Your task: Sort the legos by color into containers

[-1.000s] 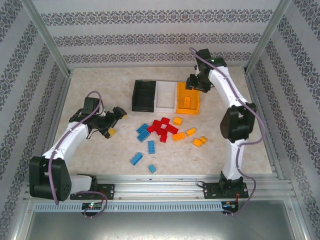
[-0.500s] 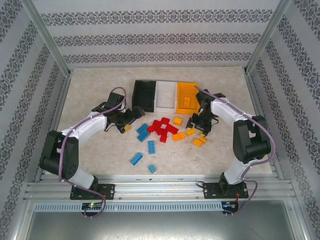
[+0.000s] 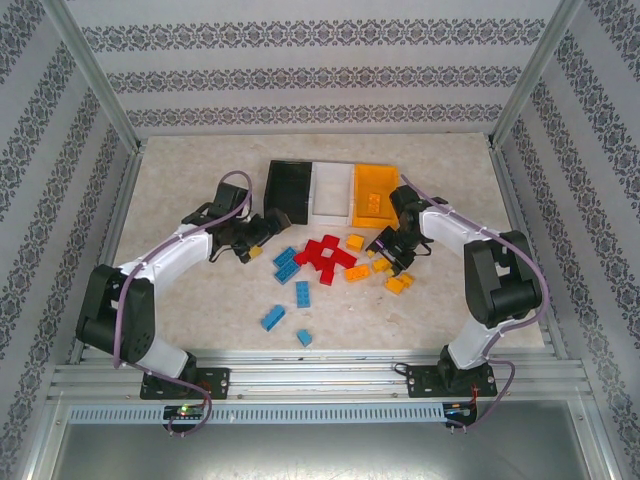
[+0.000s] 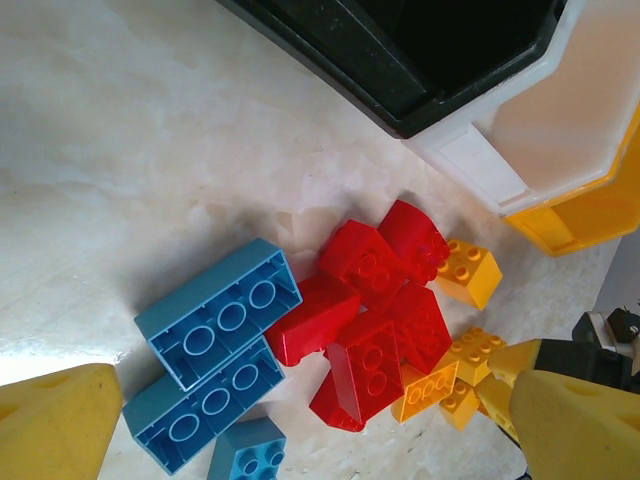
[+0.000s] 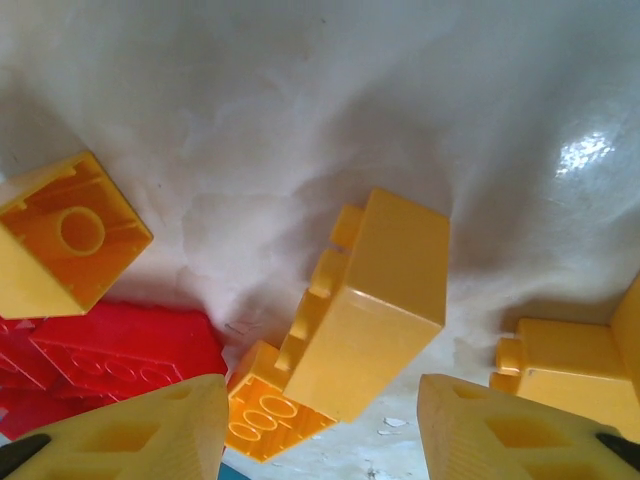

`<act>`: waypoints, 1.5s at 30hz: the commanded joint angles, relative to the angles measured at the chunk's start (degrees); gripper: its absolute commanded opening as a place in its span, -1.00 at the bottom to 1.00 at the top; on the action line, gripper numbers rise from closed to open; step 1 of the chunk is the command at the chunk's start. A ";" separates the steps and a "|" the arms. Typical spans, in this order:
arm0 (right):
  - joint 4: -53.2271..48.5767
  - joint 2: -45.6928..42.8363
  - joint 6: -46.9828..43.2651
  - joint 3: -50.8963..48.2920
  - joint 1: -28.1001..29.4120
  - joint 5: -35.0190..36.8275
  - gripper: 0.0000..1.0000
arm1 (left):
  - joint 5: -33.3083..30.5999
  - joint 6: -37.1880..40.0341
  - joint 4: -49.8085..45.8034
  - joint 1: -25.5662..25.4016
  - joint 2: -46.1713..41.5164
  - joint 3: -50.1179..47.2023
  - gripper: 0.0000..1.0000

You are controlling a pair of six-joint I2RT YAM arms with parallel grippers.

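Red legos (image 3: 325, 258) lie piled mid-table, with blue legos (image 3: 287, 262) to their left and orange-yellow legos (image 3: 398, 283) to their right. The black bin (image 3: 288, 192), white bin (image 3: 331, 192) and orange-yellow bin (image 3: 374, 190) stand side by side behind them. My left gripper (image 3: 266, 238) hangs open just left of the pile; in its wrist view the gripper (image 4: 315, 430) looks over blue bricks (image 4: 220, 320) and red bricks (image 4: 375, 330). My right gripper (image 3: 386, 254) is open and low, its fingers either side of an orange-yellow brick (image 5: 370, 310), apart from it.
One orange-yellow brick (image 3: 372, 205) lies inside the orange-yellow bin. Loose blue bricks (image 3: 273, 318) sit toward the near edge. More orange-yellow bricks (image 5: 65, 235) lie beside the right fingers. Metal frame posts and patterned walls ring the table.
My right arm came down from above the orange-yellow bin to the orange-yellow bricks. My left arm swung from the table's left side toward the pile.
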 commanded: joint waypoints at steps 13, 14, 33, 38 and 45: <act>2.61 4.66 2.78 -0.95 -2.70 -0.14 -0.22 | -0.61 0.68 -2.10 0.55 -1.11 -0.38 1.00; 2.75 4.63 2.74 -0.80 -2.69 -0.12 -0.28 | -0.56 0.63 -2.05 0.60 -1.11 -0.43 1.00; -6.34 0.72 -7.49 19.03 -2.68 4.18 -0.51 | -0.12 2.71 -3.96 0.78 0.42 3.69 1.00; -9.64 9.23 -17.66 31.81 -2.66 9.94 -0.56 | -1.45 7.16 -11.15 0.76 1.23 8.00 1.00; -18.40 25.70 -27.48 51.42 -2.04 14.44 -0.60 | -3.26 9.42 -16.38 0.79 -0.83 8.85 1.00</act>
